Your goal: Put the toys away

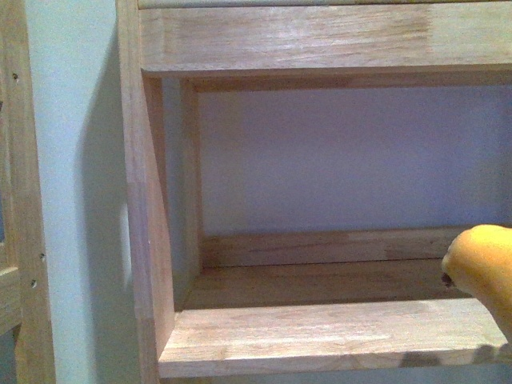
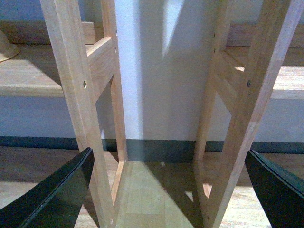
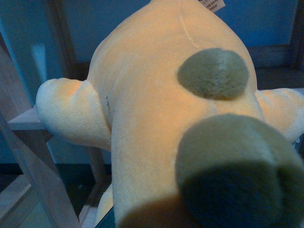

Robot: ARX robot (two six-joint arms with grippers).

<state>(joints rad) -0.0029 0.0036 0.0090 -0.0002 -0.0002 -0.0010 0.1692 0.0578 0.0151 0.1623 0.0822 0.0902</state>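
Plush toy (image 1: 484,268) poised at the shelf (image 1: 320,340) for stowing; right fingers masked, state cannot be told; left fingers (image 2: 54,192) spread, empty.

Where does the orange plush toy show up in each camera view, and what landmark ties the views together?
Front view: the plush toy sits at the right edge, in the lower half.
Left wrist view: not in it.
Right wrist view: the plush toy fills most of the picture.
Shared landmark: the wooden shelf unit, seen in all three.
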